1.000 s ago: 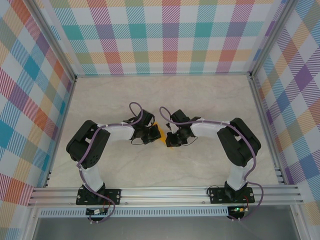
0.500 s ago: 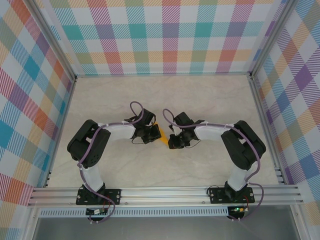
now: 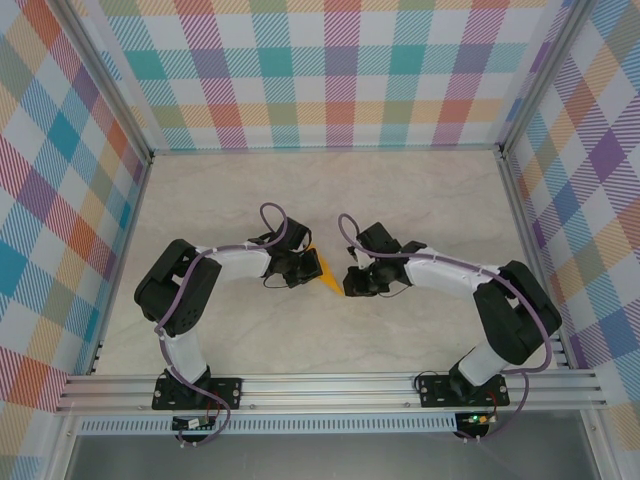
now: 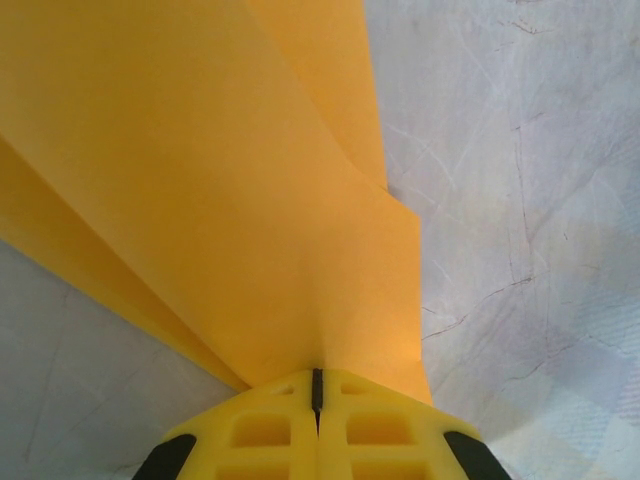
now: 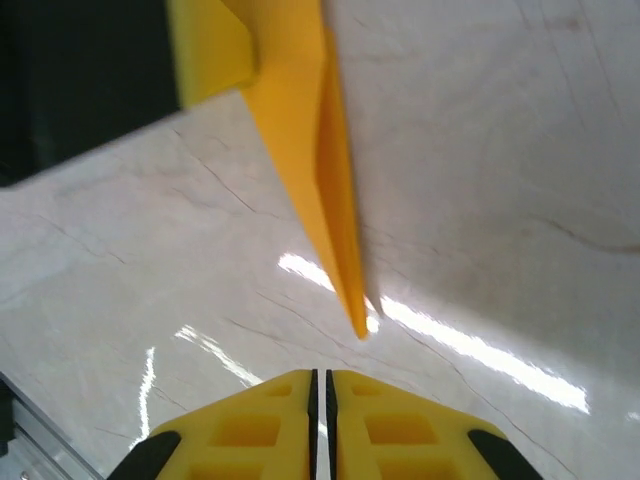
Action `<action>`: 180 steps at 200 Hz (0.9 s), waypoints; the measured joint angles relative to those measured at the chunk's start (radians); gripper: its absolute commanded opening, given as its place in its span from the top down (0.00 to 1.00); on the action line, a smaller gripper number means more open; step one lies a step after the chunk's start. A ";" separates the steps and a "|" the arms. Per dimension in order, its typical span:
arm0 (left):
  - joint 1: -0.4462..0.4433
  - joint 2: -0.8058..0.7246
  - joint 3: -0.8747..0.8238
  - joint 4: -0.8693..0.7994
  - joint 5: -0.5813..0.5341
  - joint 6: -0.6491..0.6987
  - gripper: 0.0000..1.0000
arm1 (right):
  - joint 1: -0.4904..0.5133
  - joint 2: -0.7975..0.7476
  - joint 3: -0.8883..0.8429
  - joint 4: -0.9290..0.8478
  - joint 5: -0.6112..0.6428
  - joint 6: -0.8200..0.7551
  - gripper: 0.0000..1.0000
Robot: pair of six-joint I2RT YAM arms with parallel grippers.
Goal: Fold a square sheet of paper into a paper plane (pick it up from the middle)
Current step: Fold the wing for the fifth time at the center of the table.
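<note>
Orange-yellow paper: the paper plane [image 3: 327, 270] is found near the middle of the desk [image 3: 420, 200], between the two arms, as a narrow folded dart.
Folds: in the left wrist view, the paper plane [image 4: 230, 180] is seen as overlapping layers fanning away from the camera, with a stepped edge on its right side.
Tip: in the right wrist view, the paper plane [image 5: 315, 150] is narrowed to one sharp point, which is turned toward the camera and held low over the desk [image 5: 500, 150]. Whether the point is touching the surface cannot be told.
Left tool: the left tool [image 3: 308, 266] is clamped on the wide end of the paper plane. In its own view the left tool [image 4: 317, 385] is seen with its yellow fingertips [image 4: 260, 430] pressed together and the paper pinched in the seam between them.
Right tool: the right tool [image 3: 350, 283] is placed just beside the pointed end. In its own view the right tool [image 5: 320, 385] is seen with its fingers brought together and nothing gripped. The paper's point lies just ahead of them, apart.
Desk surface: a pale marble pattern with thin grey veins is shown [image 4: 520, 200], and bright streaks of light are reflected near the tip.
Arms: both are bent inward with elbows outward, and purple cables [image 3: 270, 215] are run along them.
Surroundings: checked panels [image 3: 330, 70] in many colours are set on three sides, and a metal rail [image 3: 330, 385] is fixed along the near edge.
</note>
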 measured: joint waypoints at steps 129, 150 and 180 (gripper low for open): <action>0.000 0.000 0.005 -0.007 0.003 0.019 0.95 | 0.017 0.266 0.146 0.052 -0.021 0.051 0.94; 0.000 0.002 0.011 -0.017 0.003 0.029 0.95 | 0.017 0.266 0.145 0.051 -0.012 0.052 0.94; 0.001 0.004 0.018 -0.026 0.005 0.071 0.94 | 0.013 0.266 0.130 0.068 -0.018 0.052 0.95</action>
